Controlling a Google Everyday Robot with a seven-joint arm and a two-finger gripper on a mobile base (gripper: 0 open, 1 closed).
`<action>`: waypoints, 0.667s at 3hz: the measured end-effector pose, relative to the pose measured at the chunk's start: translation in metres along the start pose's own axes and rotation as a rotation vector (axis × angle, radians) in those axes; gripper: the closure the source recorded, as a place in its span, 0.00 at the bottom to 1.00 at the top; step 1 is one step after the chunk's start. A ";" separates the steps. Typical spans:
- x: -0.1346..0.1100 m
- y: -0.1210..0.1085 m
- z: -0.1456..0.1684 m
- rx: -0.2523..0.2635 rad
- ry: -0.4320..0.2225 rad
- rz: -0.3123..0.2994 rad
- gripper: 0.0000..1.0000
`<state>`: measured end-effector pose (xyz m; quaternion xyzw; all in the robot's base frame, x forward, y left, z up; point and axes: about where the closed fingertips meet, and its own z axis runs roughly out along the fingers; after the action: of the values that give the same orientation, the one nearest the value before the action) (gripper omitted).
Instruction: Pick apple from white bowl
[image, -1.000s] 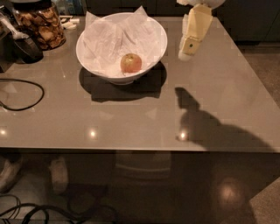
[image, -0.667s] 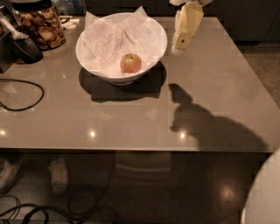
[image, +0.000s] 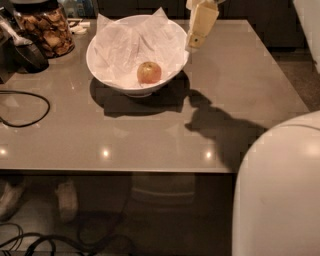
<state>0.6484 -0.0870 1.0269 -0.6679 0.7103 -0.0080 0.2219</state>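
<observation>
The small yellowish-red apple (image: 149, 72) lies inside the large white bowl (image: 100, 67), on the crumpled white paper, toward the bowl's near side. The bowl stands at the back middle of the grey table (image: 150, 135). My cream-coloured gripper (image: 194, 42) hangs from the top of the view, just above and beside the bowl's right rim, to the upper right of the apple and apart from it. It holds nothing that I can see. My white arm (image: 280, 190) fills the lower right corner.
A glass jar of brown snacks (image: 45, 27) stands at the back left with a dark ladle-like object (image: 27, 52) beside it. A black cable (image: 25, 107) loops on the table's left side. The table's near edge runs across the lower middle; cables lie on the floor below.
The gripper has moved left, from right of the bowl to its right rim. The white arm now shows at the lower right.
</observation>
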 end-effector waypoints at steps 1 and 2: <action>0.000 -0.015 0.007 0.013 0.001 0.012 0.19; -0.003 -0.022 0.021 0.004 0.001 0.014 0.14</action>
<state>0.6763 -0.0806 1.0163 -0.6624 0.7152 -0.0084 0.2229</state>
